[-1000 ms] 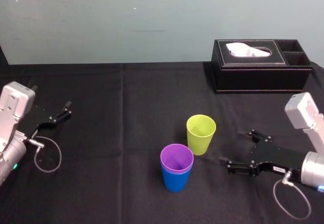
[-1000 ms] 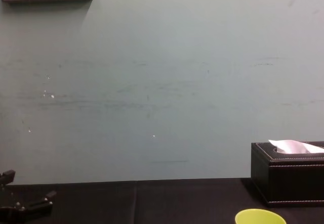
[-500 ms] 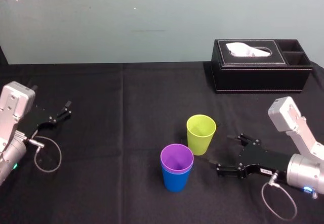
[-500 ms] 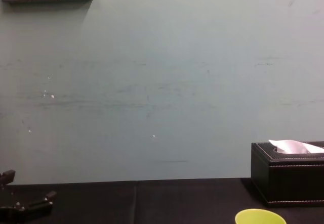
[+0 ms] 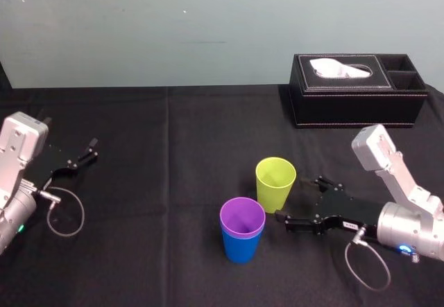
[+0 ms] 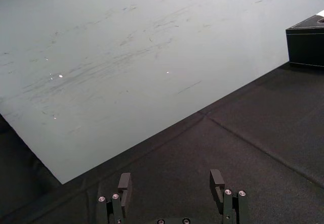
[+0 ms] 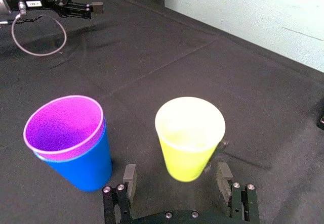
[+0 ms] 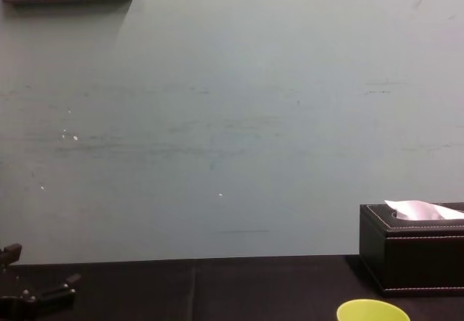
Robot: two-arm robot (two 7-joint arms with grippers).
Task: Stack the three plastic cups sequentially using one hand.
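I see the right claw (image 5: 299, 199) low over the black desk (image 5: 173, 147), reaching in from the right side toward the lime-yellow cup (image 5: 275, 182). Its fingers are spread wide with nothing between the pads. In the right wrist view the claw (image 7: 176, 176) has one finger (image 7: 130, 176) on either side of the cup's (image 7: 190, 138) base. The cup stands upright just ahead of that gap, and I can make out no contact with either finger. The lime-yellow cup sits near the middle of the desk, mouth up. Just beside it, closer to me and a little to the left, is the purple cup (image 5: 242, 217), nested inside the blue cup (image 5: 241, 246). The purple rim rides just above the blue one, and the wrist view shows the same pair, purple cup (image 7: 63, 125) in blue cup (image 7: 83, 166), apart from the lime-yellow one. From the chest view I catch only the lime-yellow rim (image 8: 372, 311) at the lower edge. The black tissue box (image 5: 357, 99) stands well behind the cups at the desk's far right, against the pale wall (image 8: 232, 118), with a white tissue poking up. The left claw (image 5: 87, 151) hangs parked over the desk's left side, well apart from the cups, and its fingers (image 6: 124, 181) are parted and empty.
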